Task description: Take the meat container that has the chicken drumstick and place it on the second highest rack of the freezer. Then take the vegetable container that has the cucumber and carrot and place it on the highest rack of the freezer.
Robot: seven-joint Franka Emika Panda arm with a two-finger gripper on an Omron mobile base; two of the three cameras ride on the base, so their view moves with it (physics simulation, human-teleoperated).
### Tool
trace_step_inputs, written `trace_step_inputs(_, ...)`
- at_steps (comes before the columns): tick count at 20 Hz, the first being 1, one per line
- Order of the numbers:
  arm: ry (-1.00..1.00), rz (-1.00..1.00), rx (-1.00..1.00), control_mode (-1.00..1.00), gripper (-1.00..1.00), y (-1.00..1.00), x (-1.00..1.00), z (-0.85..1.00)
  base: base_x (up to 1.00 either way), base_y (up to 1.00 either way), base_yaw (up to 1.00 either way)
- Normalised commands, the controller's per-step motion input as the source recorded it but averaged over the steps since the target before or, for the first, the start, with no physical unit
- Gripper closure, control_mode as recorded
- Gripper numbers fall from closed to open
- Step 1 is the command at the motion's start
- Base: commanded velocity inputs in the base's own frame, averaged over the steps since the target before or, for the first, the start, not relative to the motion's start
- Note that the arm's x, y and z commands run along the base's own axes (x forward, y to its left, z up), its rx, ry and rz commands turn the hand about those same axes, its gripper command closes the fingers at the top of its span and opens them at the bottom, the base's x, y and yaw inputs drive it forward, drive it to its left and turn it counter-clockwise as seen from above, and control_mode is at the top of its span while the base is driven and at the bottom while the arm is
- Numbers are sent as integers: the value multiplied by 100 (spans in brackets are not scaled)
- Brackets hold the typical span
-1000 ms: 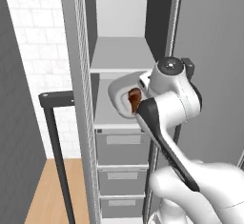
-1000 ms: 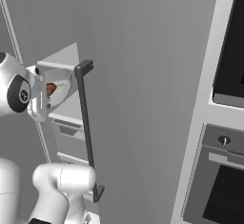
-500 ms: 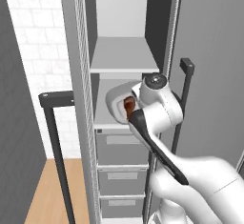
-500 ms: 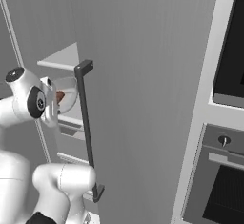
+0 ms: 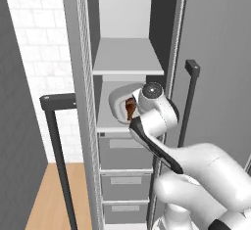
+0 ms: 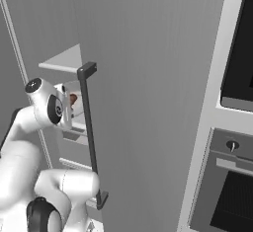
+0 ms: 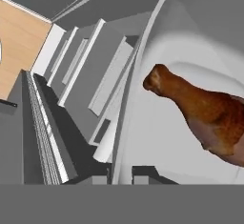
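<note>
Meat container held at the freezer's second-highest rack

One white meat container (image 5: 119,107) with a single brown chicken drumstick (image 5: 130,108) inside sits tilted at the mouth of the freezer (image 5: 128,53), in the gap under the highest rack (image 5: 128,57) and over the second highest rack (image 5: 112,124). The gripper (image 7: 122,174) has its fingers pressed nearly together, pinching the container's rim. No writing or labels can be read anywhere. The arm rises from the lower right of the left base view, elbow bent, with its wrist turned toward the shelf opening. Below the racks there are three grey drawers (image 5: 125,150). Two dark door handles (image 5: 188,102) flank the opening. On the right stands an oven (image 6: 228,186).
</note>
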Motion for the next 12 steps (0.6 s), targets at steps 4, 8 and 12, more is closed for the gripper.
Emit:
trace_step_inputs(4, 1, -24, 0, -100, 100, 26, 64, -12, 0, 0, 0)
trace_step_inputs(8, 2, -25, 0, -100, 100, 41, 50, -16, 0, 0, 0)
trace_step_inputs(12, 7, -10, 0, -100, 100, 0, 64, -7, 0, 0, 0)
